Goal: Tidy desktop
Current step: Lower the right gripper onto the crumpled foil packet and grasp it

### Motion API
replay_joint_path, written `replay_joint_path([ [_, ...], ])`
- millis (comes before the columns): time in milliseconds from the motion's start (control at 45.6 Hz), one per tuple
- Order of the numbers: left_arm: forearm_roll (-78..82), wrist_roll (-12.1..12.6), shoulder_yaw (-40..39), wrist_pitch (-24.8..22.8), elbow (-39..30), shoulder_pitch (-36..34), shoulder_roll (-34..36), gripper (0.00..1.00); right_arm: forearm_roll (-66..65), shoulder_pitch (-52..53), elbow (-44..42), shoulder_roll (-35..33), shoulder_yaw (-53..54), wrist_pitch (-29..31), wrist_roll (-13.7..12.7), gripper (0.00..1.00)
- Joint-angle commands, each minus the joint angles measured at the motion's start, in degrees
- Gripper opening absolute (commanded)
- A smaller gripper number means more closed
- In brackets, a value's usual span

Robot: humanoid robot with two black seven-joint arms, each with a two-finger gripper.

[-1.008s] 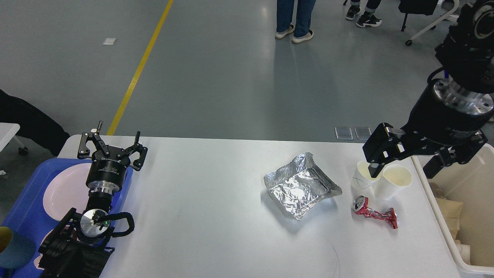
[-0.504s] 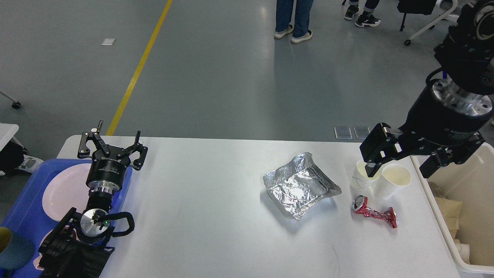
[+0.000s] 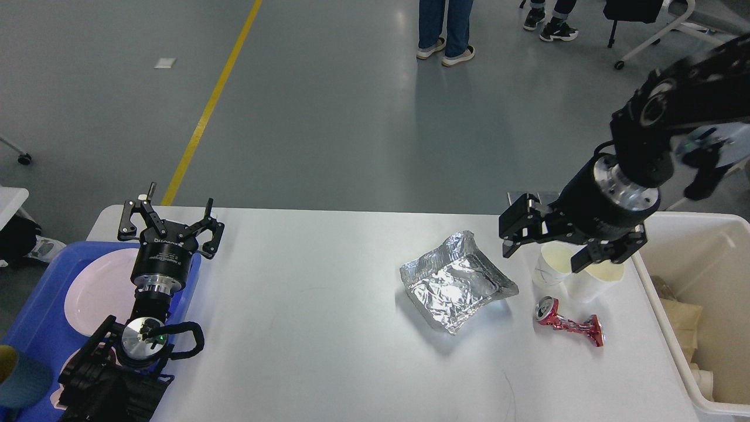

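Head view: right gripper [image 3: 548,249] hangs over the two white paper cups, fingers spread, one finger left of the nearer white paper cup [image 3: 554,264] and the other over the seam between it and the second white paper cup [image 3: 597,278]. Nothing is pinched. Looks like the grasp-approach step on the foil tray; I can't tell whether either finger touches a rim.

Landmark is the large white glossy desktop [image 3: 328,328]; it fills the lower middle of the frame.
- Crumpled silver foil tray [image 3: 457,284]: right of desktop centre, lying flat.
- Cups: just right of the foil, touching each other, upright.
- Crushed red drink can [image 3: 568,322]: on the desktop just in front of the cups, on its side.
- Cream-white plastic bin [image 3: 697,281]: off the desktop's right edge, some paper waste inside.
- Blue plastic tray [image 3: 35,328]: at the desktop's left edge, holding a white plate [image 3: 96,293].

Next move, my read: move left and lower, close on the foil tray, lift, swing right to the bin. The adjacent cup may tip.

Right arm comes in from upper right, wrist pitched down and leftward. Left gripper [image 3: 170,220] points away over the tray edge, fingers spread, empty, arm parked.
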Motion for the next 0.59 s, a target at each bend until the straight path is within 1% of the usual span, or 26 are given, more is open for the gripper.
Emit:
replay_joint_path([
  [0, 0.00, 0.00, 0.01, 0.00, 0.10, 0.01, 0.00, 0.96, 0.73, -13.61, -1.84, 2.63, 4.17, -13.07, -0.82, 0.94],
  [88, 0.00, 0.00, 0.01, 0.00, 0.01, 0.01, 0.00, 0.96, 0.82, -22.93, -5.62, 4.83, 6.11, -20.98, -0.82, 0.95],
  [153, 0.00, 0.00, 0.01, 0.00, 0.01, 0.01, 0.00, 0.96, 1.26, -29.52, -9.39, 5.45, 7.78, -24.07, -0.82, 0.95],
  [373, 0.00, 0.09, 0.01, 0.00, 0.01, 0.10, 0.00, 0.96, 13.12, -44.74, -26.00, 6.15, 13.41, -24.60, -0.82, 0.95],
  [482, 0.00, 0.09, 0.01, 0.00, 0.01, 0.10, 0.00, 0.96, 14.88, -48.00, -31.11, 8.44, 13.76, -24.87, -0.82, 0.95],
  [570, 0.00, 0.09, 0.01, 0.00, 0.01, 0.10, 0.00, 0.96, 15.15, -49.41, -33.31, 9.67, 13.67, -25.31, -0.82, 0.95],
])
